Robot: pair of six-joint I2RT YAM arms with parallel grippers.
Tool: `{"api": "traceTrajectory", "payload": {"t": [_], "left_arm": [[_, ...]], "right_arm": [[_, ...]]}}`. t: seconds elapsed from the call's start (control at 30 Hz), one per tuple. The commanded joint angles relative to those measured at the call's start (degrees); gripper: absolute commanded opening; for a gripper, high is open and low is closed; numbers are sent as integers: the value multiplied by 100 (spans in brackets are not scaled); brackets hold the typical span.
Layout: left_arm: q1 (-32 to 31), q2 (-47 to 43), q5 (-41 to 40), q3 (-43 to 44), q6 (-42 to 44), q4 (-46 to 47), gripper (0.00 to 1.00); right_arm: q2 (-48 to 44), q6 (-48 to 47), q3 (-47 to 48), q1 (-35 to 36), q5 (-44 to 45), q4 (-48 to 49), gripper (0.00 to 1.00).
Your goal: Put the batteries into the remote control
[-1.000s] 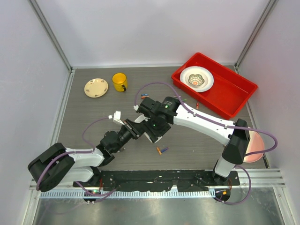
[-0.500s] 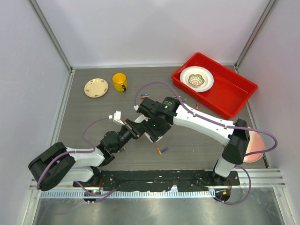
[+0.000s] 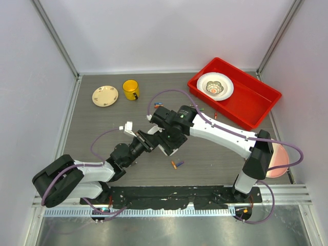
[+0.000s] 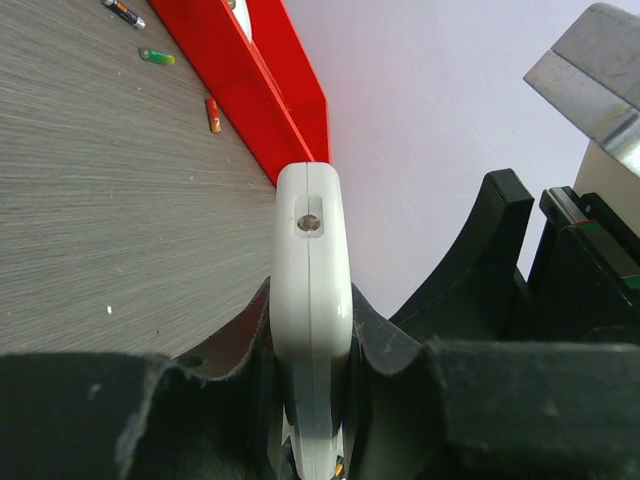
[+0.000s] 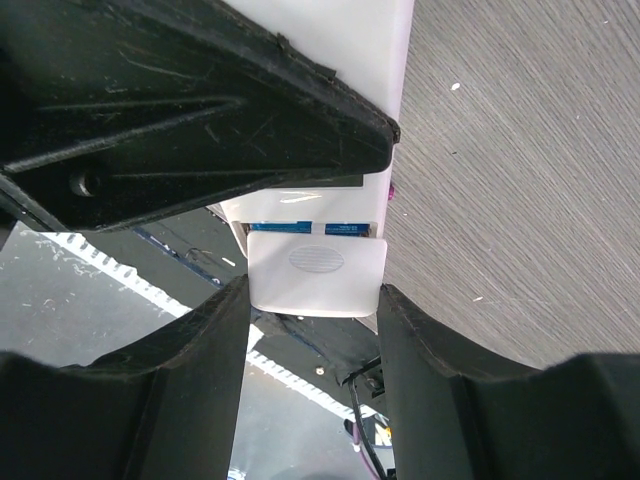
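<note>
L gripper (image 4: 312,335) was clamped on the remote control (image 4: 312,230), held edge-on above the table (image 4: 100,220). R gripper (image 5: 314,298) straddled the remote's cover end, prob. pinching it.

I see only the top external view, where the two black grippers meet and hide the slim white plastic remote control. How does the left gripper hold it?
Observer: In the left wrist view, the left gripper is shut on the slim white plastic remote control, which stands on its thin edge in the grip.
Operator: And the right gripper?
Observer: In the right wrist view, the right gripper has its fingers against both sides of a small white plastic battery cover with an oval ridged patch.
Operator: Is this cover fully closed?
Observer: No. A thin blue strip shows in the gap between cover and body. I cannot tell if it is batteries.
</note>
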Motion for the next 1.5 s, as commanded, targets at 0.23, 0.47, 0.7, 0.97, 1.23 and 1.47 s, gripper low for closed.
{"api": "traceTrajectory", "payload": {"t": [0.23, 0.47, 0.7, 0.97, 1.23, 1.47], "left_arm": [[-62, -16, -87, 228, -71, 311, 0], [-62, 10, -70, 263, -132, 302, 0], [-70, -25, 0, 254, -132, 381, 0], [-62, -16, 202, 184, -123, 671, 0], [-62, 125, 493, 193, -194, 1154, 0], [-62, 212, 484, 166, -211, 1207, 0]], "right_arm": [[-154, 82, 421, 0, -258, 255, 1], [-189, 64, 404, 0, -223, 246, 1], [-189, 20, 290, -18, -100, 255, 1], [-163, -68, 131, -18, -91, 202, 1], [-145, -147, 105, -35, 138, 88, 1], [-189, -156, 96, -36, 138, 0, 1]]}}
